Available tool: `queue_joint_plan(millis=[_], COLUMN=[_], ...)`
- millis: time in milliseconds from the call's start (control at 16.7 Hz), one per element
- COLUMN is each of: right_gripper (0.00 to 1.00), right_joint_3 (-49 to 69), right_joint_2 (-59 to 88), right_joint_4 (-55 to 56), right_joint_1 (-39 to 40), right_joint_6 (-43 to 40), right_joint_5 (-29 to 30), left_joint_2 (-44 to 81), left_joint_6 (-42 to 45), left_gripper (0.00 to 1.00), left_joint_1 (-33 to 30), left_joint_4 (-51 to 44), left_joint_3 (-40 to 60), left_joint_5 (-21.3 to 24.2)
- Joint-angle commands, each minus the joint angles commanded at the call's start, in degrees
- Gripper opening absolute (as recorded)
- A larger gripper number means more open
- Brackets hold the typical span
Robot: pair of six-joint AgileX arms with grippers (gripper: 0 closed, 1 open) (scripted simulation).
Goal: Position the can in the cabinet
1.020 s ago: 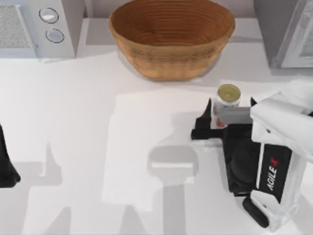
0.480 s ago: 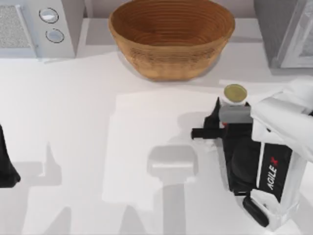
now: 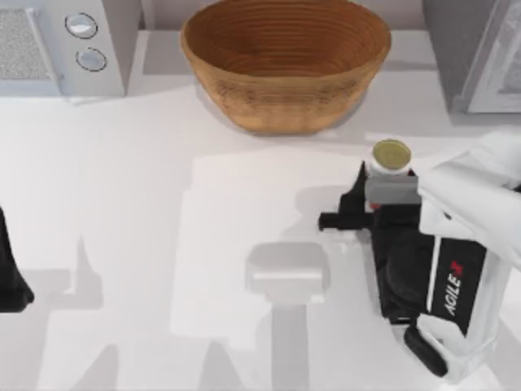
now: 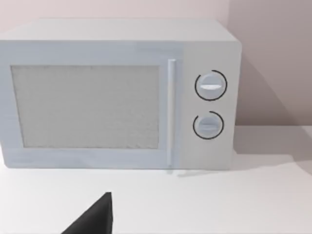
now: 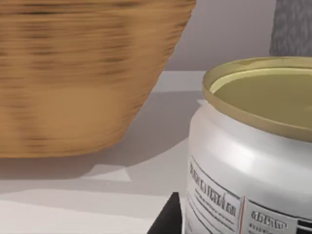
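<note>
right gripper clamped on can | can upright between fingers | left arm parked at left edge

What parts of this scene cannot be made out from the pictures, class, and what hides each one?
- Can: in the top view its side and base sit behind the right gripper; the right wrist view crops its lower body.
- Right gripper's hold on the can: not visible in the top view.
- Cabinet: cut by the top view's right edge; interior unseen.
- Left gripper: cut by the top view's left edge; a dark tip shows in the left wrist view.
</note>
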Motion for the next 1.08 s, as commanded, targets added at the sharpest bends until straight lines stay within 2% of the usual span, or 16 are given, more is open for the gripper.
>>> queue_joint_plan(millis=[300,1080], right_gripper=[0.00,0.00], right_joint_3=[0.1,-1.5], right_joint_2=[0.0,-20.2], right_joint_4=[-0.6,-19.7], right_joint_1=[0.1,0.0], right_joint_6=[0.0,0.1], right_joint_5=[0.0,-0.3], left_joint_2=[0.0,0.0], left_joint_6=[0.0,0.0], left_gripper=[1.00,1.00], left_joint_1=[0.0,0.0], left_joint_4=[0.0,0.0], left_joint_3=[0.0,0.0], left_joint_5=[0.0,0.0])
